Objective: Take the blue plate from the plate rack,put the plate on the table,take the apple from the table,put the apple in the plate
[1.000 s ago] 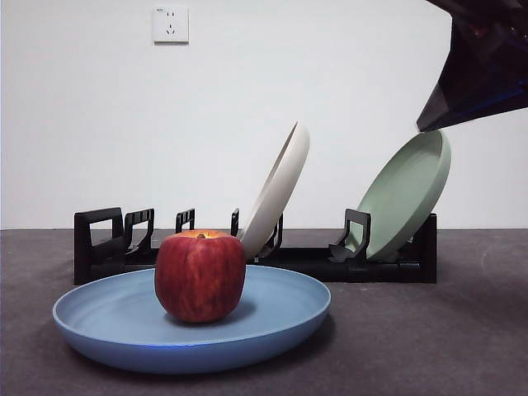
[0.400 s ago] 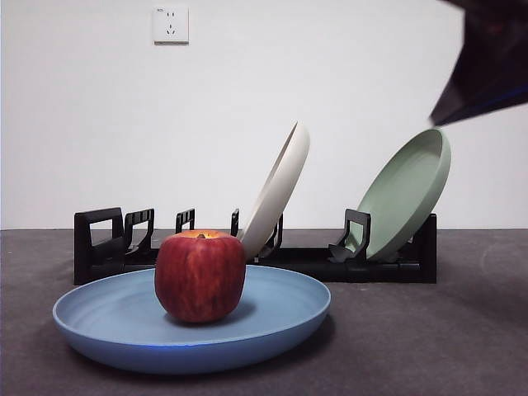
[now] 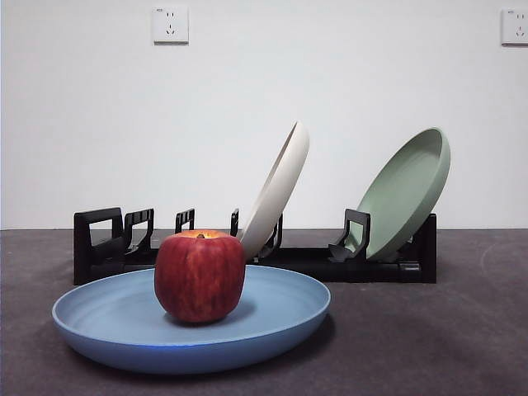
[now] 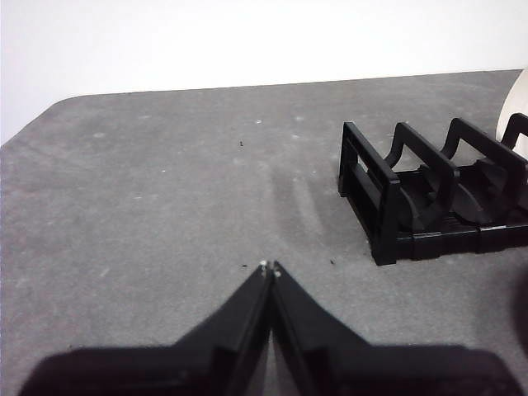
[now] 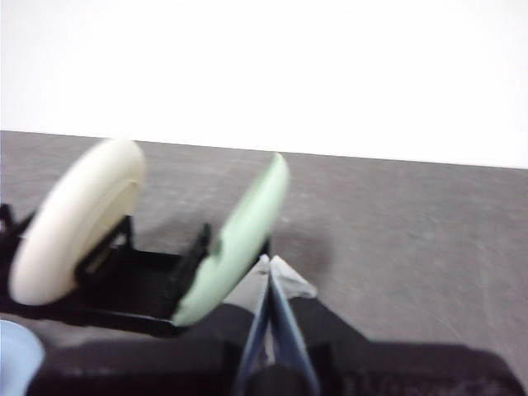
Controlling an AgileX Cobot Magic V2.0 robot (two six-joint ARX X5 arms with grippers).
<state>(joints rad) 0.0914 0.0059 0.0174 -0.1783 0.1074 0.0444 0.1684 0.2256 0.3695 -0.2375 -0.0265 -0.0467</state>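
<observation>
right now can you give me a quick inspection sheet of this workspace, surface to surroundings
surface: dark grey table, matte, faint specks in the left wrist view
job's things: apple sits upright in the blue plate, which lies flat on the table in front of the plate rack
clutter: cream-white plate and sage-green plate lean in the rack's slots
grippers: left end effector shut, empty, over bare table near the rack's end; right end effector shut, empty, near the green plate; neither shows in the front view
cables: nothing seen
surroundings: white wall, two wall sockets
</observation>
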